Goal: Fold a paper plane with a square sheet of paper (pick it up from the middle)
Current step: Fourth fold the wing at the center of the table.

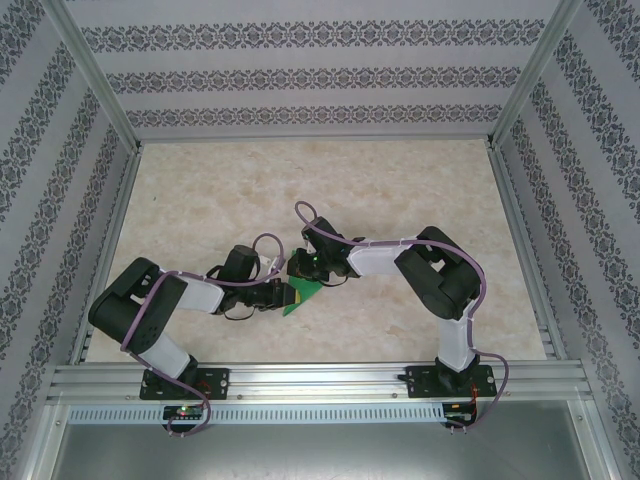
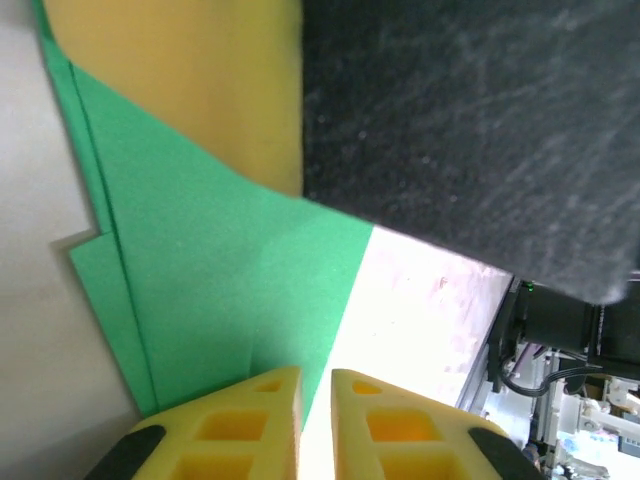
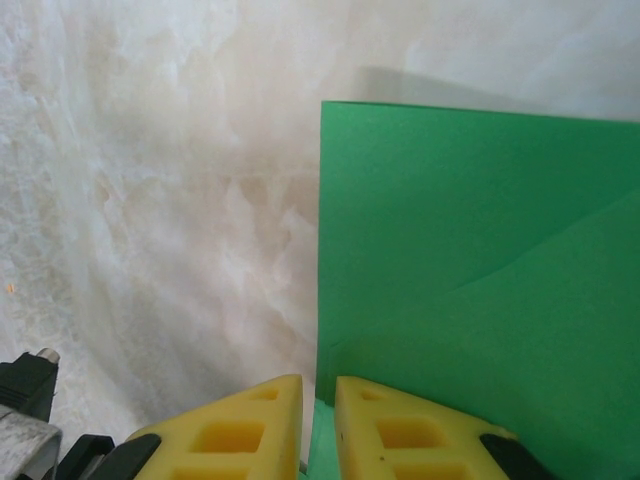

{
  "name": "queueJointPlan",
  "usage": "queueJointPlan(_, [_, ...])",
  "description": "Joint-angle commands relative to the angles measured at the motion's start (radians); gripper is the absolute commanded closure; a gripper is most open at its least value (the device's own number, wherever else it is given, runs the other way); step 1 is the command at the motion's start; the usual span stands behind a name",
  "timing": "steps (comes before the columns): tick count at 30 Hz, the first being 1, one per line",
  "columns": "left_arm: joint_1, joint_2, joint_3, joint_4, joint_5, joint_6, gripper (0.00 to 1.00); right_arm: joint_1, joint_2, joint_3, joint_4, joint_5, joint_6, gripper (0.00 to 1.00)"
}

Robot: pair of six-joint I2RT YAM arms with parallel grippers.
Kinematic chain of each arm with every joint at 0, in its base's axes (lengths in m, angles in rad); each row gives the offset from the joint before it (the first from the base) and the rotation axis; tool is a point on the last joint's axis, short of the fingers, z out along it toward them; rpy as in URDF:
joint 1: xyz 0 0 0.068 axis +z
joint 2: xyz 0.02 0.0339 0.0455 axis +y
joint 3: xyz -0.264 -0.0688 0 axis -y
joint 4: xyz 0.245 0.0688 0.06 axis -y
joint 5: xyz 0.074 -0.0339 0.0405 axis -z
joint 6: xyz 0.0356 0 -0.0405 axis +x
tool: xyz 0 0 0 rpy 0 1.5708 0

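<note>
The green sheet of paper (image 1: 303, 297) lies folded on the table between my two grippers, showing as a small pointed wedge. In the left wrist view the paper (image 2: 220, 280) has stacked layers along its left side, and its right edge runs into the narrow gap of my left gripper (image 2: 315, 385), which is closing on it. My right gripper's yellow finger (image 2: 180, 80) rests on the paper's far end. In the right wrist view the paper (image 3: 480, 250) has a diagonal crease, and my right gripper (image 3: 318, 395) is part open around its near left corner.
The marble-patterned table (image 1: 400, 200) stretches bare behind the arms. Patterned walls and an aluminium frame (image 1: 100, 100) enclose it on three sides. Both arms (image 1: 440, 280) bend inward and meet near the table's front centre, close to the front rail (image 1: 320, 380).
</note>
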Motion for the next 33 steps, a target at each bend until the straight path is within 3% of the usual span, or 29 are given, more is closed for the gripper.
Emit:
queueJointPlan(1, [-0.002, 0.043, -0.025, -0.275, -0.027, 0.059, 0.9, 0.017, 0.098, -0.063, -0.115, 0.073, 0.012, 0.82])
queueJointPlan(6, [-0.003, 0.076, -0.011, -0.339, -0.075, 0.066, 1.0, -0.021, 0.096, -0.066, -0.053, 0.065, 0.018, 0.82])
queueJointPlan(20, [-0.002, 0.109, 0.015, -0.401, -0.111, 0.079, 1.0, -0.126, 0.093, -0.13, 0.18, 0.051, 0.032, 0.81])
queueJointPlan(33, [-0.002, 0.115, 0.026, -0.408, -0.12, 0.088, 1.0, -0.149, 0.036, -0.054, -0.033, 0.167, -0.043, 0.79])
